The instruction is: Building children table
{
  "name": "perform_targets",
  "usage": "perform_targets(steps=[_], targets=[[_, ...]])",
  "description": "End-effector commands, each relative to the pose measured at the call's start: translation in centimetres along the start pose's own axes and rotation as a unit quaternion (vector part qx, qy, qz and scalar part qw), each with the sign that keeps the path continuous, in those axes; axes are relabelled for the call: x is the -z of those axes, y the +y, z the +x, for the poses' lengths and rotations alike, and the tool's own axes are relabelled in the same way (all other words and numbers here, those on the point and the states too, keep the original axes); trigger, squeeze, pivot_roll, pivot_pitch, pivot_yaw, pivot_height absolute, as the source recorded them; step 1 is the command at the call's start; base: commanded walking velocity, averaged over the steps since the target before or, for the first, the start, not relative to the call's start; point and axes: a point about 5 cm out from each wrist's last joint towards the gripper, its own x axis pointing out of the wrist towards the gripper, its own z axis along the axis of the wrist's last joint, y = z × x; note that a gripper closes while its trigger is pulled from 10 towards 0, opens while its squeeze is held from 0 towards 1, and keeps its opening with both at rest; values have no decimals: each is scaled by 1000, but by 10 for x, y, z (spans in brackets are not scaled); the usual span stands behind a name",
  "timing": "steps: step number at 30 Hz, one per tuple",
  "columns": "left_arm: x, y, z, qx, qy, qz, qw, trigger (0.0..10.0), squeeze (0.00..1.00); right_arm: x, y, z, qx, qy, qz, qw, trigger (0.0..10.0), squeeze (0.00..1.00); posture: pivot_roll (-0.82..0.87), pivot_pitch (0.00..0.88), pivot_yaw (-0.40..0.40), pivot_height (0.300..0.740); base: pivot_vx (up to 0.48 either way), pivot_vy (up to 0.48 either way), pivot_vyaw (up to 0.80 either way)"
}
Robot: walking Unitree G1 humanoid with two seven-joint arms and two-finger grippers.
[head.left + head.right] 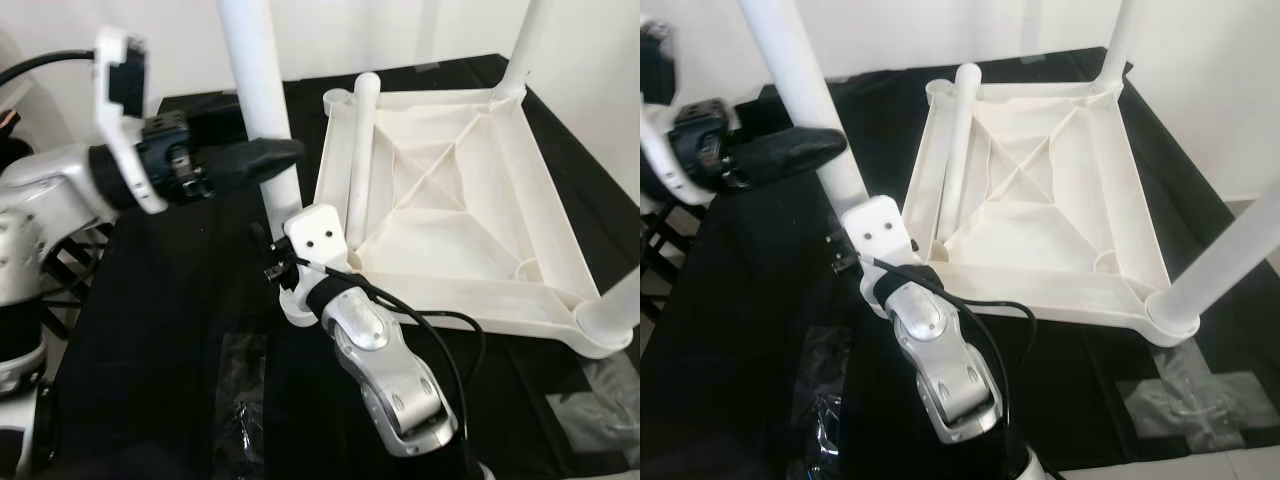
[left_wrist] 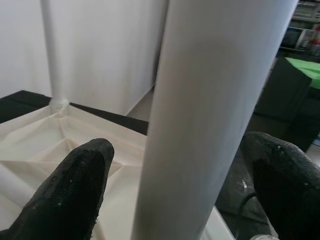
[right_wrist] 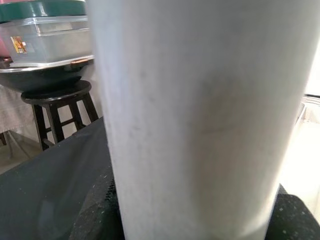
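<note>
The white plastic tabletop (image 1: 556,215) lies upside down on a black cloth. One white leg (image 1: 255,70) stands upright at its near left corner. My right gripper (image 1: 283,268) is shut on this leg low down, just above the corner; its fingers (image 3: 95,215) press both sides of the tube. Higher on the same leg, my left gripper (image 1: 268,160) straddles it open, and a gap shows between the fingers (image 2: 75,190) and the tube (image 2: 210,100). Two more legs stand at the far right corner (image 1: 525,45) and the near right corner (image 1: 620,305). A loose leg (image 1: 360,150) lies inside the tabletop.
The black cloth (image 1: 150,330) covers the work surface, with crumpled clear plastic bags at the front (image 1: 240,400) and front right (image 1: 600,400). A black stool (image 3: 55,100) carrying a grey bin (image 3: 45,45) stands beside the table. White walls close the far side.
</note>
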Motion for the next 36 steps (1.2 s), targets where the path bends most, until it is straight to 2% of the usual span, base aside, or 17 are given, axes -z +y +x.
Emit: perform_targets(steps=[1,3,6,7,14,23,24,27,29,31,32,33,34,36], targets=[[1,2,2,12,7,-4,1000,10000,0,54,-8,-4,28,126,21,991,10000,0,31,172,109,740,0,0,0],[0,1,8,37,13,-2,999,9961,0,54,-6,-3,25,125,22,992,10000,0,25,170,110,740,0,0,0],[0,1,8,40,15,0,999,9961,0,54,-6,-3,24,125,22,992,10000,0,25,170,110,740,0,0,0],[-1,1,9,47,15,-5,999,0,0,54,-6,-2,24,125,22,992,10000,0,23,170,111,740,0,0,0],[-3,-1,14,61,31,2,998,0,0,54,-11,1,27,121,18,992,10000,0,14,154,109,740,0,0,0],[-2,-3,12,77,43,1,996,0,0,48,-12,6,14,103,21,994,10000,0,-3,135,120,740,0,0,0],[-2,-4,12,82,47,1,996,0,0,35,-17,10,-11,56,26,998,10000,1000,0,128,123,740,0,0,0],[-2,-4,12,83,47,2,995,0,0,27,-19,12,-31,31,35,998,10000,1000,0,128,123,740,0,0,0],[-4,-6,14,87,48,5,995,0,0,8,-26,16,-91,-26,40,995,10000,1000,1,125,126,740,0,0,0],[-5,-7,15,90,48,6,995,0,0,-9,-35,18,-154,-64,38,985,10000,1000,1,123,128,740,0,0,0],[-5,-8,15,92,49,7,995,0,0,-16,-42,17,-210,-71,18,975,10000,1000,0,118,129,740,0,0,0],[-5,-8,15,92,49,7,995,0,0,-16,-42,17,-210,-71,18,975,10000,1000,0,118,129,740,0,0,0],[-5,-8,15,94,50,8,994,0,0,-21,-48,16,-247,-74,4,966,10000,1000,2,119,130,740,0,0,0],[-6,-9,16,97,51,9,994,0,0,-24,-61,12,-326,-56,-59,942,10000,1000,3,119,132,740,0,0,0]])
